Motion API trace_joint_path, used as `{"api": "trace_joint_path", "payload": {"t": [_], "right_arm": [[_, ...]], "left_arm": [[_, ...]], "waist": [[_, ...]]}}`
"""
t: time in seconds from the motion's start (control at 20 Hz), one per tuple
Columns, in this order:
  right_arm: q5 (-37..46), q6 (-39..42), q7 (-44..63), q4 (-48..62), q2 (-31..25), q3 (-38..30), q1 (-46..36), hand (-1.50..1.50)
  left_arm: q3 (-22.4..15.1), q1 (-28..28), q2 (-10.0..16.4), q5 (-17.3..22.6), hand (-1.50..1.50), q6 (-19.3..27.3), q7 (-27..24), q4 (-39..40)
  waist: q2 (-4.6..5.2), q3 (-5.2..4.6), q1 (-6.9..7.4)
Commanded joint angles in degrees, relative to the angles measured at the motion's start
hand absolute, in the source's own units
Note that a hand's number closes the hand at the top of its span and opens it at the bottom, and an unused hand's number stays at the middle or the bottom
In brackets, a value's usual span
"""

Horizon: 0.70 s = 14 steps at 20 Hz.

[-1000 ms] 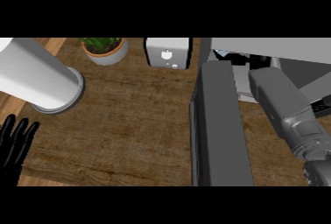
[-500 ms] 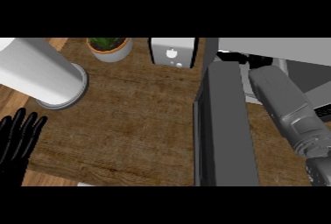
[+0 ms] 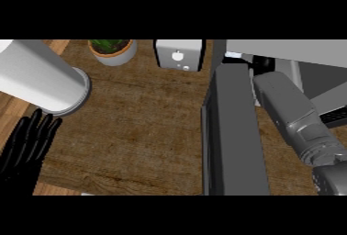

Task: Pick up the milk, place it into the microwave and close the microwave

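The microwave's open door stands edge-on as a dark grey slab right of the middle. The microwave's body lies at the top right. My right forearm reaches up past the door into the opening. Only a black bit of my right hand shows at the door's top edge. A small pale piece sits next to it; I cannot tell whether it is the milk. My left hand rests open at the lower left, fingers up, holding nothing.
A tall white cylinder stands at the left on the brown mat. A potted plant and a white boxy appliance stand along the back. The counter's wooden edge shows at the far left.
My left hand has come a little further into view, rising and shifting right. The right forearm and the door have hardly moved.
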Motion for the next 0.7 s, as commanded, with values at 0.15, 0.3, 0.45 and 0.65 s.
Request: {"api": "trace_joint_path", "payload": {"t": [0.15,0.3,0.45,0.65], "right_arm": [[-1.79,3.55,0.15,-0.02,1.19,-1.91,0.57,-1.50],[-1.76,4.12,0.12,-0.05,0.53,-2.00,0.73,-1.50],[-1.84,4.19,-2.10,-0.21,0.87,-2.15,3.12,-1.50],[-1.77,7.75,-1.74,-0.33,-2.26,-2.17,2.76,-1.50]], "left_arm": [[-1.71,-0.65,-1.00,-2.54,-1.50,1.10,0.24,0.39],[-2.23,-1.61,-0.58,-3.12,-1.50,0.92,0.51,-0.05],[-2.81,-2.22,-1.42,-3.96,-1.50,1.89,0.72,0.32],[-4.68,-0.48,-2.88,-5.39,-1.50,2.06,-0.11,0.81]], "waist": [[-0.70,-0.02,-0.65],[-0.83,-0.02,-0.88],[-1.05,-0.04,-1.82],[-1.06,-0.05,-1.60]]}}
